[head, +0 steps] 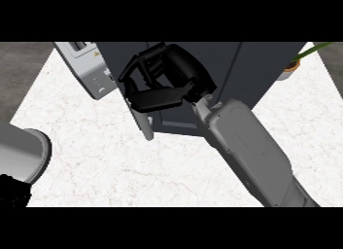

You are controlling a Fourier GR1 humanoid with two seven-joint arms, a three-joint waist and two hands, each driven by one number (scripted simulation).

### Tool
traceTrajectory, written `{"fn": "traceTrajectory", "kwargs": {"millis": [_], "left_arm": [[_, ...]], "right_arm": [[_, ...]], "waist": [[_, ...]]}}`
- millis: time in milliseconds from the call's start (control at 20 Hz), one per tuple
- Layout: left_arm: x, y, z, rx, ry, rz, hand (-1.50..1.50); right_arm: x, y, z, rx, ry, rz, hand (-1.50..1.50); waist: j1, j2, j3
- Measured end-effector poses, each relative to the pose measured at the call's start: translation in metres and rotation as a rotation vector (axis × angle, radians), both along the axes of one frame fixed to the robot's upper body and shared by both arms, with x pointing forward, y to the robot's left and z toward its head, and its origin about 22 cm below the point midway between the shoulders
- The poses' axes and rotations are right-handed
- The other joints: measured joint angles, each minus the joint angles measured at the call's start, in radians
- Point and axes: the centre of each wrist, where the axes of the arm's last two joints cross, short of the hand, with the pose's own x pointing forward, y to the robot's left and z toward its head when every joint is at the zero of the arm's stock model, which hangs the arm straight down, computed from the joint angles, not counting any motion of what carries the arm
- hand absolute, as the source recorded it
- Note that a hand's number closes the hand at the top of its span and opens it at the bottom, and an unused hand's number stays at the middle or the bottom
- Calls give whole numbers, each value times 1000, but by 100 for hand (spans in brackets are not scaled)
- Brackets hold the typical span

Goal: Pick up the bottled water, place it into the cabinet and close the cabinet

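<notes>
White marbled counter (95, 146) carries a dark cabinet (267, 73). At its front sits the right hand (160, 80), with the ajar door edge (146, 124) just below it. Whether this hand clamps anything cannot be told. It may be covering the bottled water, which cannot be made out. Well below and to the side, the left hand (5, 192) is cut off, state unreadable.

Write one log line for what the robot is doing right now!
actor: right robot hand | where: at cabinet door edge | door: looks ajar | bottled water: not visible
</notes>
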Motion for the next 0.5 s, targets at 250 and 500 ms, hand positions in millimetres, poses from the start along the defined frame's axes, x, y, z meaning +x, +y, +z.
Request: {"fn": "traceTrajectory", "kwargs": {"millis": [250, 500], "left_arm": [[1, 5, 7, 6, -6, -13, 150], [8, 4, 9, 6, -16, -11, 150]], "right_arm": [[11, -5, -4, 0, -24, 58, 150], [19, -9, -5, -1, -55, 112, 150]], "waist": [[13, -7, -5], [16, -5, -11]]}}
